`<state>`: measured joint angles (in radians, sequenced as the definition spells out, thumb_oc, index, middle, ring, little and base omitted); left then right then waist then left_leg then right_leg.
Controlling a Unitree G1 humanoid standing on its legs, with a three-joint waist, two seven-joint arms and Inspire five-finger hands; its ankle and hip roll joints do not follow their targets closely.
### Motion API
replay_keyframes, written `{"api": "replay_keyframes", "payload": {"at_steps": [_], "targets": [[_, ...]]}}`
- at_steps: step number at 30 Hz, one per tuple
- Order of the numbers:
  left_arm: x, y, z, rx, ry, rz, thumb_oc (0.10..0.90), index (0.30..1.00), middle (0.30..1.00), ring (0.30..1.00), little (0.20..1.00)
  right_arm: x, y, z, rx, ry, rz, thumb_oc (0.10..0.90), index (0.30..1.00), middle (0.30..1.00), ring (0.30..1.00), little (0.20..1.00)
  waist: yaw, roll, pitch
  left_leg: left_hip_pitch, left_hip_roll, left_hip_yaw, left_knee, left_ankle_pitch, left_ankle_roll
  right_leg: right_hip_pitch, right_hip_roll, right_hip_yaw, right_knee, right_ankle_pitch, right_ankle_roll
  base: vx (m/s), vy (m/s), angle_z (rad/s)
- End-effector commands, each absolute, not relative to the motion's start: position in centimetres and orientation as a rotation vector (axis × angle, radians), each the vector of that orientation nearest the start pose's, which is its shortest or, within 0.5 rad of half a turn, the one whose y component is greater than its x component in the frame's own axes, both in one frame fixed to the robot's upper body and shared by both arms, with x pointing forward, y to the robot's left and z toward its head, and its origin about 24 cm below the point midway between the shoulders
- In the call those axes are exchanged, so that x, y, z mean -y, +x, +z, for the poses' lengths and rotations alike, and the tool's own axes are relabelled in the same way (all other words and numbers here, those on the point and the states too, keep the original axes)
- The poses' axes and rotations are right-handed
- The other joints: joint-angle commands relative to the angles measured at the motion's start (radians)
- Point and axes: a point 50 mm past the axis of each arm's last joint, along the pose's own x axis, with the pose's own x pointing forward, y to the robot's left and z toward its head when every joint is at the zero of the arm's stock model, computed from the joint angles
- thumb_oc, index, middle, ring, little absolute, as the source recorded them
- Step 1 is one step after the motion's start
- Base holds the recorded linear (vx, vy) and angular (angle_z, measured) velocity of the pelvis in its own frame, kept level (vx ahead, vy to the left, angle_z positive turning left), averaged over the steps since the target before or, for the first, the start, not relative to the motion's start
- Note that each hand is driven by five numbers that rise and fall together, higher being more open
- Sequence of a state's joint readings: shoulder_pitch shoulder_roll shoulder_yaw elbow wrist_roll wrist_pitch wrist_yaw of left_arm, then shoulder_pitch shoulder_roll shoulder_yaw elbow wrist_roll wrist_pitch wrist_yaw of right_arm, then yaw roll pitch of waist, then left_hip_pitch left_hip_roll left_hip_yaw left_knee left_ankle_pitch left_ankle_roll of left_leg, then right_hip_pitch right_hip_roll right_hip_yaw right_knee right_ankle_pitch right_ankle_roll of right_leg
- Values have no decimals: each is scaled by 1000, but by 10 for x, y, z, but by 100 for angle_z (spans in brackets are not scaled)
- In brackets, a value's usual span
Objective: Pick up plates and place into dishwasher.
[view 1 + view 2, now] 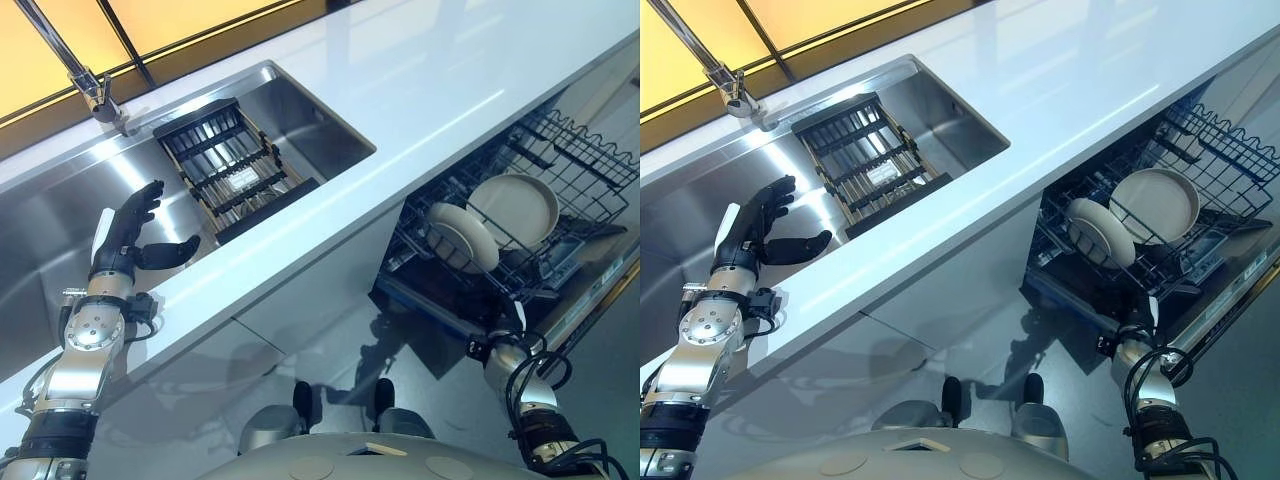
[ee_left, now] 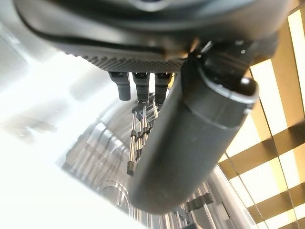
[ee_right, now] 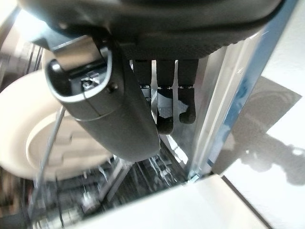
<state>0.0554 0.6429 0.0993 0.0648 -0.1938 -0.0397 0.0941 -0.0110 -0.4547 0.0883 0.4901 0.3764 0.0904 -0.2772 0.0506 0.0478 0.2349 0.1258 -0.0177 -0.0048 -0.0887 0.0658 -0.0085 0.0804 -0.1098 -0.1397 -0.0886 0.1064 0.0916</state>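
- Left eye view first, and the white tabletop [image 1: 420, 90] runs corner to corner across the scene, with amber-lit panels behind it.
- Set into it, the steel sink [image 1: 300, 110] holds a dark slatted drying rack [image 1: 235, 165], and the rack looks bare of plates. A tap [image 1: 95, 90] stands at the sink's far edge.
- Below the tabletop's front edge, the dishwasher's wire rack [image 1: 570, 170] is pulled out. Two pale plates sit in it: a larger plate [image 1: 515, 205] leaning in the tines, and a smaller plate [image 1: 462, 238] just beside it, on edge.
- The left hand [image 1: 125, 235] hovers over the sink, fingers straight and spread, thumb out, holding nothing. The drying rack lies just past its fingertips, long axis running across in front of the hand.
- The right hand [image 3: 143, 90] is down at the dishwasher; its wrist view shows relaxed, empty fingers with a plate close beside them.
- My read: both plates visible are already loaded, so the left hand, nearer the sink, has nothing visible to collect.
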Motion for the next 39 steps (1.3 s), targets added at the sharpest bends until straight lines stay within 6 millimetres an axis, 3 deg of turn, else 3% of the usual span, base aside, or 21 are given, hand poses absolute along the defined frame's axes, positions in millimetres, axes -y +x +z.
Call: {"api": "replay_keyframes", "payload": {"at_steps": [1, 5, 9, 14, 20, 29, 30, 39], "targets": [[-285, 265, 124, 186, 510, 190, 800, 900, 900, 900, 900, 237, 312, 80, 2, -339, -150, 100, 300, 300, 300, 200, 36, -11, -27, -82, -27, -16, 103, -53, -7, -6, 40, -38, 144, -130, -3, 64, 43, 12], [-280, 272, 123, 180, 513, 159, 800, 900, 900, 900, 900, 215, 333, 107, 75, -361, -118, 100, 300, 300, 300, 200, 58, -20, -35, -78, -35, -34, 107, -59, -2, 0, 38, -48, 149, -134, -5, 63, 34, 12], [-279, 272, 123, 179, 512, 146, 800, 900, 900, 900, 900, 218, 335, 101, 15, -371, -145, 100, 300, 300, 300, 200, 69, -24, -45, -74, -38, -42, 101, -60, 2, 2, 36, -55, 150, -136, -6, 33, 36, 18], [-284, 261, 121, 174, 510, 155, 800, 900, 900, 900, 900, 234, 312, 74, -38, -361, -144, 100, 300, 300, 300, 200, 63, -26, -50, -59, -41, -41, 92, -63, 13, 8, 33, -52, 149, -132, -1, 26, 23, 10], [-288, 255, 116, 163, 506, 159, 800, 900, 900, 900, 900, 232, 296, 68, 2, -405, -78, 100, 300, 300, 300, 200, 46, -30, -49, -42, -44, -33, 82, -68, 18, 10, 32, -42, 142, -124, 8, 4, 2, 0], [-298, 244, 116, 168, 512, 197, 800, 900, 900, 900, 900, 239, 254, 27, -246, -418, 127, 100, 300, 300, 300, 200, -6, -41, -43, -30, -39, 6, 66, -68, 20, -4, 34, -16, 146, -119, 28, -29, 2, -4], [-301, 241, 117, 172, 514, 214, 800, 900, 900, 900, 900, 243, 245, 22, -279, -402, 127, 800, 900, 900, 900, 900, -16, -45, -40, -29, -37, 14, 66, -69, 21, -7, 34, -13, 146, -117, 31, -51, -22, -16], [-310, 227, 116, 178, 511, 271, 800, 900, 900, 900, 900, 259, 217, 14, -293, -344, 39, 800, 900, 900, 900, 900, -53, -50, -24, -31, -33, 42, 68, -72, 21, -16, 40, 5, 142, -114, 36, -40, -10, -11]]}}
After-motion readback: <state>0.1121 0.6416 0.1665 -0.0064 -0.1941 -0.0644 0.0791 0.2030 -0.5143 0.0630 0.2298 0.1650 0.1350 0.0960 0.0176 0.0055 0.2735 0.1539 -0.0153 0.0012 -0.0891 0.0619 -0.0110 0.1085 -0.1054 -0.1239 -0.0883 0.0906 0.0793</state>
